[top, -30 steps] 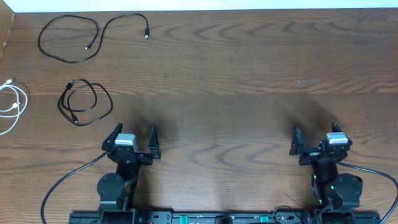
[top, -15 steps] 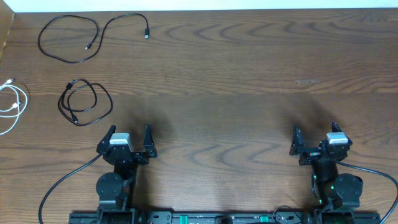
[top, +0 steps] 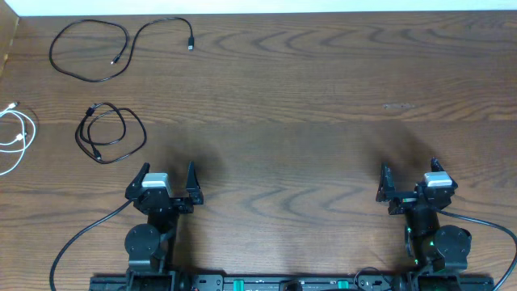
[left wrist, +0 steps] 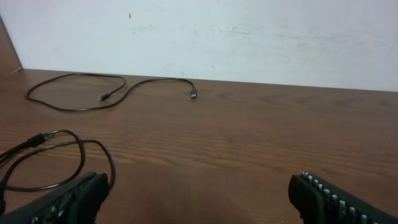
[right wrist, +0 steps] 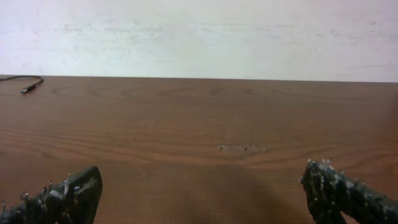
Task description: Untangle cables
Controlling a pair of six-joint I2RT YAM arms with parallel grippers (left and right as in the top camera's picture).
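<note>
- L pincer (top: 168,167): released, jaws wide, nothing btwn them. R pincer (top: 409,168): same.
- Coiled black cable (top: 123,128): near, ahead-left of L pincer; roundish loops, no clear long axis.
- Long black cable (top: 166,20): farther ahead of L pincer, long axis left-right, loop at left; the tail's plug points back twd the arms.
- White cable (top: 32,133): well left of L pincer, cut off by frame edge.
- We see all three only from overhead. L wrist view shows both black ones, no white. R wrist view catches just one black plug far left.
</note>
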